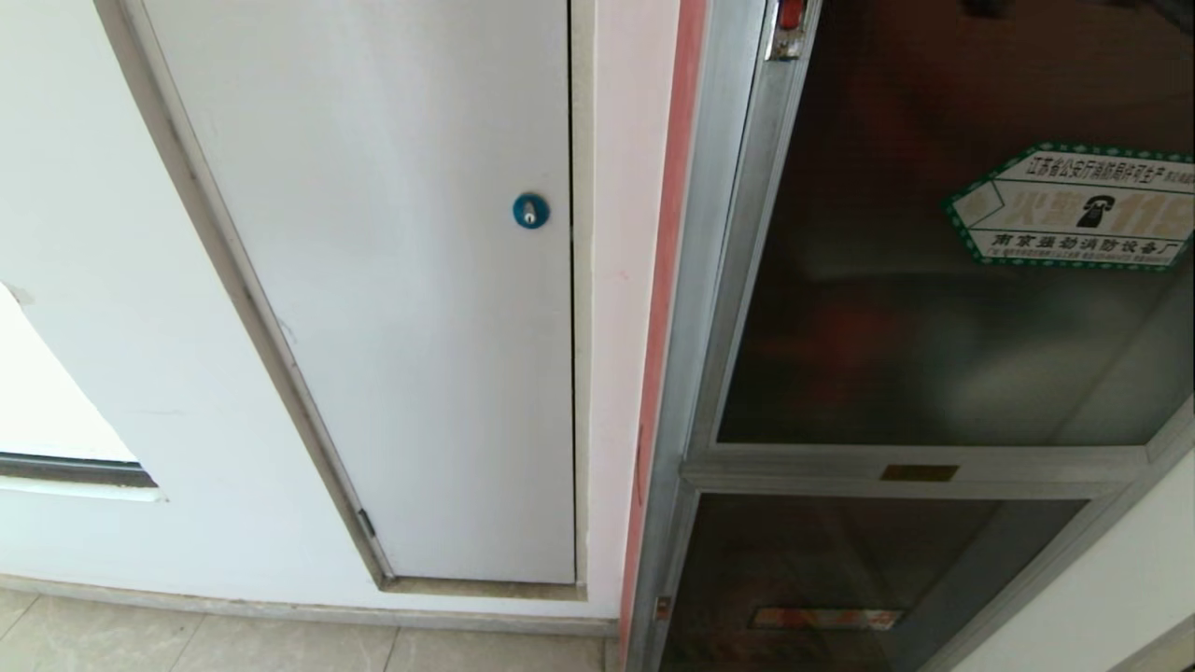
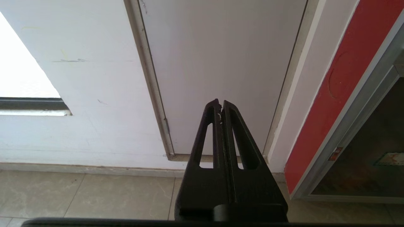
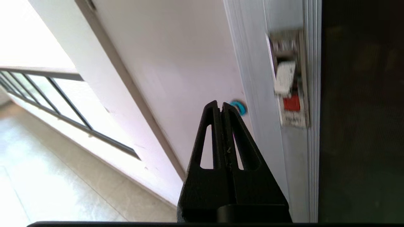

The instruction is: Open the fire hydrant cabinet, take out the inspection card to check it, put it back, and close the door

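From the head, the fire hydrant cabinet [image 1: 709, 373] fills the 3 o'clock side, its door [image 1: 934, 308] of dark glass lying in the frame, and a white panel [image 1: 401, 280] with a blue lock [image 1: 530, 210] sits toward 9 o'clock. At the left wrist, the left hand [image 2: 221, 105] is clenched and empty before that panel's lower corner. At the right wrist, the right hand [image 3: 221, 107] is clenched and empty, with the door's latch [image 3: 288, 94] near at 2 o'clock.

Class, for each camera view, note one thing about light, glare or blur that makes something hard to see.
Head view: the dark glass door carries hazy reflections that hide the inside. Left wrist view: the window is washed out white. Right wrist view: the latch on the door frame is smeared by blur, and the floor glares.
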### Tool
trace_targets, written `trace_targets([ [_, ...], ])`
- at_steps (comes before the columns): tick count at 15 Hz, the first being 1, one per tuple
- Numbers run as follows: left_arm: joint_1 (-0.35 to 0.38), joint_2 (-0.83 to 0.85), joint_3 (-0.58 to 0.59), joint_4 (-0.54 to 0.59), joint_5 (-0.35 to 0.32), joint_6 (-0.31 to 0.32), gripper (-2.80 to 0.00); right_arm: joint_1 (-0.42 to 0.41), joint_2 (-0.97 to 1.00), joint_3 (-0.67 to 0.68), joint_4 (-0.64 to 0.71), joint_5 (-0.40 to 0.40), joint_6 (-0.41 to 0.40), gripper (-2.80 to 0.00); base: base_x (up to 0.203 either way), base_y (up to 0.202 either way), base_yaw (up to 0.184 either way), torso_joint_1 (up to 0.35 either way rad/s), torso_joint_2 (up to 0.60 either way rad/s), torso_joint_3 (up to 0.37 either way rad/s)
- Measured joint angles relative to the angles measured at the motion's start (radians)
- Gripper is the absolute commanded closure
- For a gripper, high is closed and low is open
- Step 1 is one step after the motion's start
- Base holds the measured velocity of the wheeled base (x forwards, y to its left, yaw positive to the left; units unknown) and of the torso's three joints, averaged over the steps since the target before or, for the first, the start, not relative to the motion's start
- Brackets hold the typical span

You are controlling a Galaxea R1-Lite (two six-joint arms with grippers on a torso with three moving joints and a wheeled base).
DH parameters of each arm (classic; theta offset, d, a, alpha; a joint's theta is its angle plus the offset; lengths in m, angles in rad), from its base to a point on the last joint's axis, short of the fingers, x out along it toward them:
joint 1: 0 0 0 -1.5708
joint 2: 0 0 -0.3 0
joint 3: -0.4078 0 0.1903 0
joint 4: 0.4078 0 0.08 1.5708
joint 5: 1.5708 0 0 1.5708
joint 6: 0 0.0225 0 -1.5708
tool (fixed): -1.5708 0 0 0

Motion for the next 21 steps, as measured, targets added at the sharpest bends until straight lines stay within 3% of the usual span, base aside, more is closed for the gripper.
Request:
trace_targets([
  [10,0.0,0.0,0.0,0.0,0.0,0.0,0.0,-0.1,0.044,-0.02,-0.014,0.076,0.022,0.0,0.0,0.0,0.0,0.0,0.0,0.0],
  [21,0.0,0.0,0.0,0.0,-0.001,0.0,0.0,-0.11,0.076,-0.032,-0.016,0.09,0.02,0.0,0.0,0.0,0.0,0.0,0.0,0.0],
])
